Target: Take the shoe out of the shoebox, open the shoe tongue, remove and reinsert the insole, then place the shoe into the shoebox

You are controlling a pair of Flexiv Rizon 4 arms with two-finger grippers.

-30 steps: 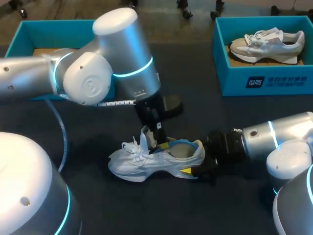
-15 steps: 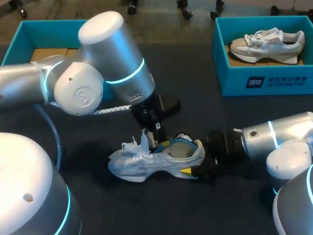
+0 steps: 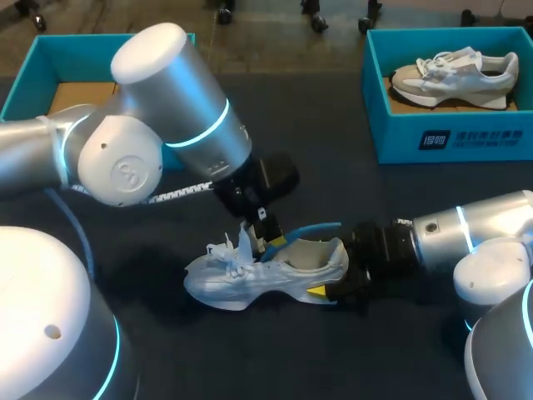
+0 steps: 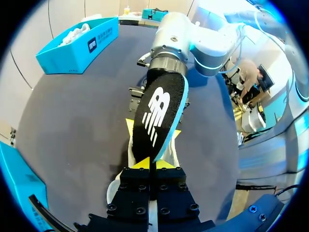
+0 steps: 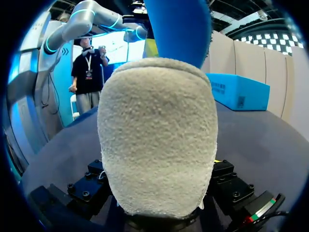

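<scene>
The white shoe (image 3: 250, 279) stands on its sole in the lower middle of the frame. The left gripper (image 3: 271, 242) has its fingers pinched narrow on the middle of one edge of the insole (image 4: 157, 116), which sticks up out of the shoe; the right gripper (image 3: 333, 290) hugs the heel from both sides. The insole looks thin, light and bendy; I think a pinch at its edge works best, with a slow pull so it does not fold or slip. The shoe looks soft but firm at the heel; that is a good place to hold. A blue shoebox (image 3: 83, 54) sits in the upper left.
</scene>
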